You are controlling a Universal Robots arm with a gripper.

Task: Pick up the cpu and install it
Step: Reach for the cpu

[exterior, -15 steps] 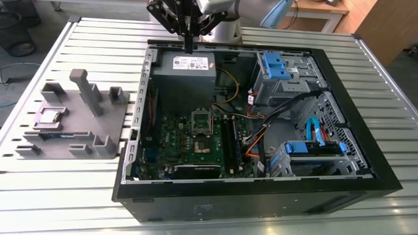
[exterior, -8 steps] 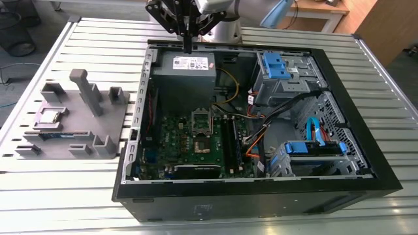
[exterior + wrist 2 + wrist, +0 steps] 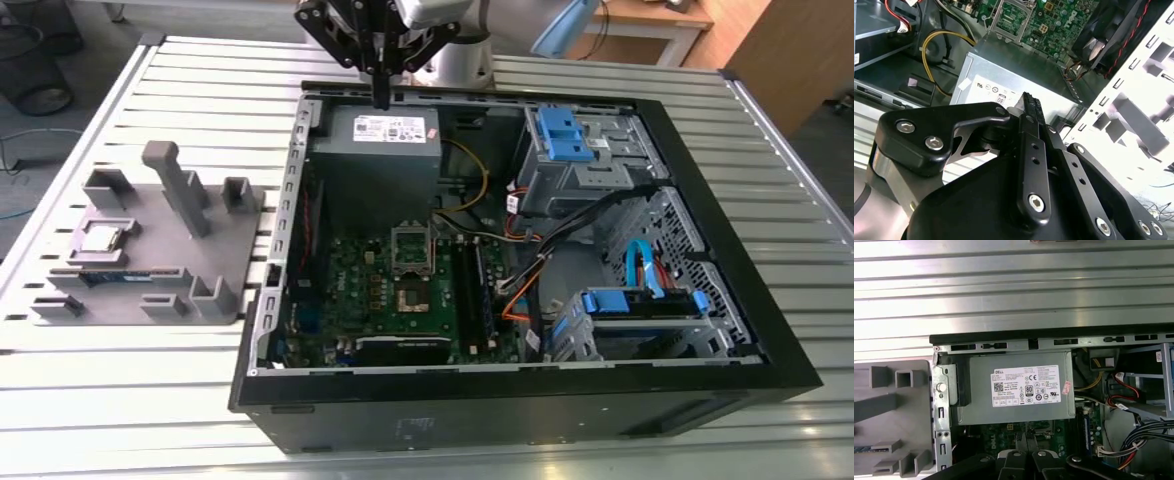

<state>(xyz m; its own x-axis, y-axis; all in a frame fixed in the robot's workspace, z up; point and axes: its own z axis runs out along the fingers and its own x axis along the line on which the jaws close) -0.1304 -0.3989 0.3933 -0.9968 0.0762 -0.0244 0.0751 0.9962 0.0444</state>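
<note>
The cpu (image 3: 104,238), a small silvery square chip, lies in a recess of the grey holder (image 3: 200,250) on the table, at the exterior view's left. My gripper (image 3: 383,98) hangs over the far edge of the open computer case (image 3: 534,395), above the grey power supply (image 3: 387,130), far from the cpu. Its black fingers (image 3: 1030,102) are pressed together with nothing between them; their tips (image 3: 1025,440) also show in the first wrist view. The cpu socket (image 3: 411,262) on the green motherboard stands with its frame lifted.
A green memory stick (image 3: 114,275) lies on the holder near the cpu, and a tall grey post (image 3: 167,170) rises from it. Inside the case are blue drive brackets (image 3: 567,135), cable bundles (image 3: 534,270) and a yellow cable (image 3: 929,55). The slatted metal table (image 3: 134,400) surrounds everything.
</note>
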